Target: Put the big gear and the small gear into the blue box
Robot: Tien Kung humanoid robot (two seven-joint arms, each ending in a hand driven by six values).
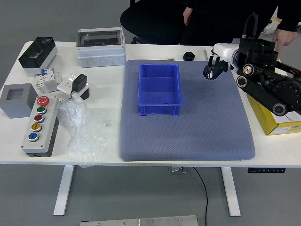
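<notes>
Apparently, the right hand [226, 55] is pinching a dark gear [209, 72] between narrowed fingers, its size staying unclear; the blue box [160, 89] is lying leftward and slightly nearer the robot's side, so the coming carry is probably running left.

The robot's right arm [270, 89] enters at three o'clock and slants toward ten o'clock, its black segments and round silver-rimmed joints bent at an angle. Its black wrist [257, 54] leads into the right hand [225, 57], which lies toward two o'clock, white back up and the far end pointing between eight and nine; its grip is too dark to read. One person's hand [187, 17] hangs between twelve and one, the other hand [284, 37] points down at two o'clock below a dark sleeve [289, 22]
</notes>
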